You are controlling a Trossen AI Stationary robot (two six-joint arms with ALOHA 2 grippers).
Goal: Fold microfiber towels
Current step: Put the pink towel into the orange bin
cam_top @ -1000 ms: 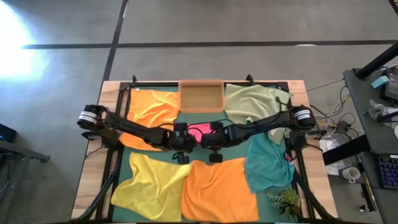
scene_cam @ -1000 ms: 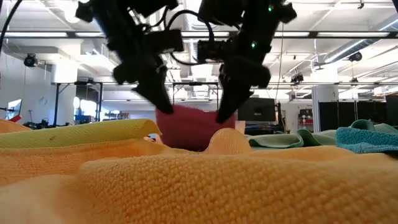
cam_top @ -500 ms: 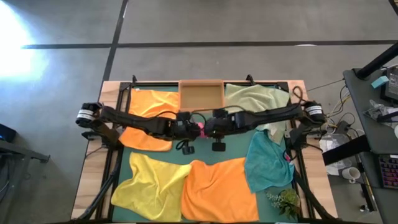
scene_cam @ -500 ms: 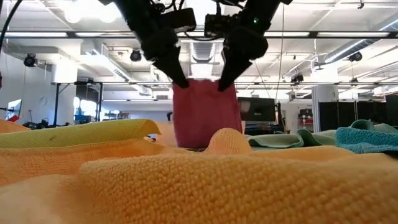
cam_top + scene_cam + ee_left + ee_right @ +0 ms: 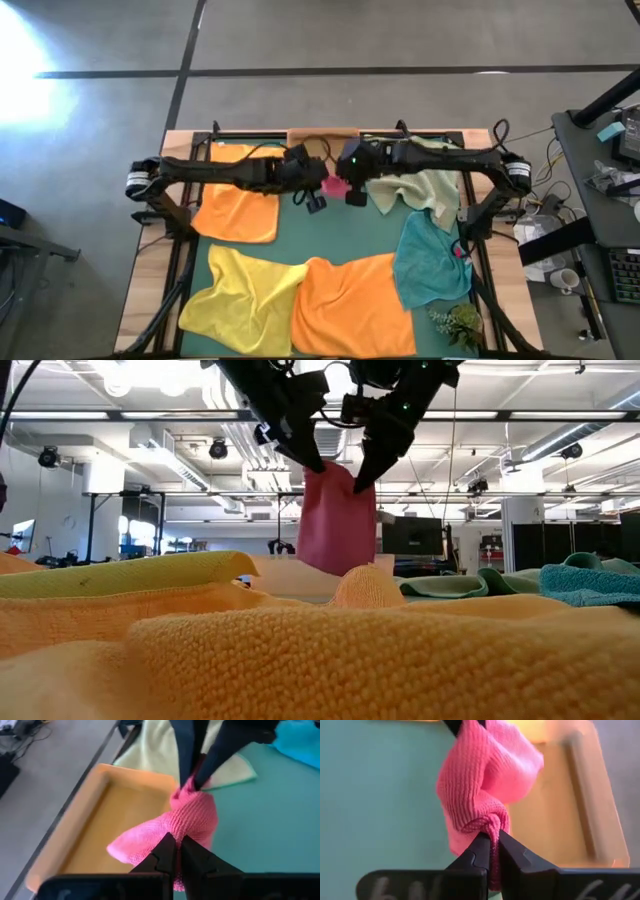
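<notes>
The hot pink towel [image 5: 338, 525], folded small, hangs in the air between my two grippers, next to the wooden tray [image 5: 322, 137] at the table's far middle. My left gripper [image 5: 318, 183] and my right gripper [image 5: 340, 183] are both shut on it, close together. It also shows in the left wrist view [image 5: 187, 822] and the right wrist view [image 5: 480, 790]. An orange towel [image 5: 240, 195], a pale green towel [image 5: 425, 185], a teal towel [image 5: 430, 260], a yellow towel [image 5: 240, 300] and a second orange towel [image 5: 350, 305] lie on the dark green mat [image 5: 330, 235]. My left gripper pinches the pink towel's upper left corner [image 5: 172, 851] between its two fingers, coming slanting down from the table's left. The towel hangs below, lifted clear. My right gripper pinches the towel's upper right corner [image 5: 491, 825], bunched in several layers, slanting down from the table's right. The towel hangs slack.
The wooden tray stands at the mat's far edge, just beyond the hanging towel. A small plant [image 5: 458, 322] sits at the near right corner. Bare mat shows in the middle, between the far and near towels.
Both grippers have gone up and toward the table's far edge, toward the tray, and have drawn closer together. The pink towel has been lifted from the mat; it now hangs clear and narrower.
</notes>
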